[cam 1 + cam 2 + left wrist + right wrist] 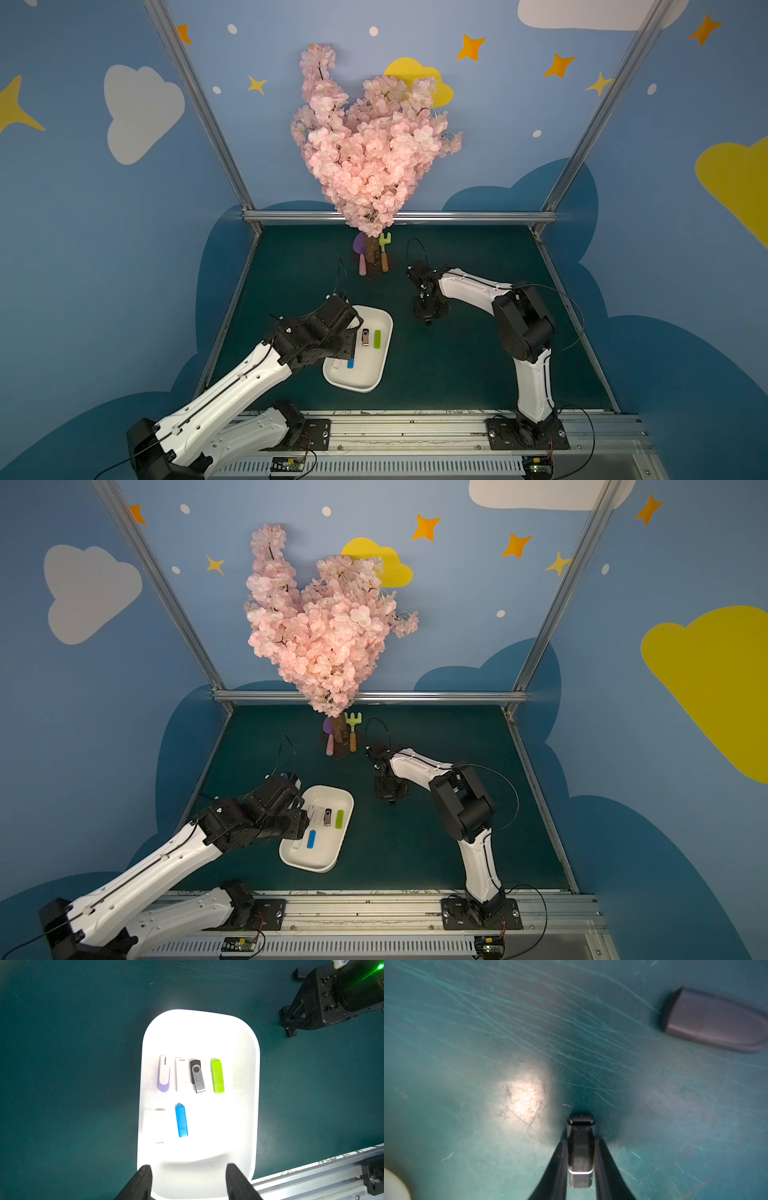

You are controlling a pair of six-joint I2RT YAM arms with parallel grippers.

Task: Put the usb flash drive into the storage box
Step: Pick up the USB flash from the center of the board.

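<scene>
My left gripper (pixel 188 1165) hangs spread above the storage box (pixel 234 1118), where 6 drives (pixel 217 1075) lie. Farther out, my right gripper (pixel 580 1137) pinches a black usb flash drive (pixel 580 1159) down at the green mat (pixel 467 1043), with a grey drive (pixel 716 1020) lying near.

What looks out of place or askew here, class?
Two drives sit outside the storage box: a grey drive loose on the mat, and a black drive clamped in the right claw. Inside, the swivel drive lies askew.
</scene>
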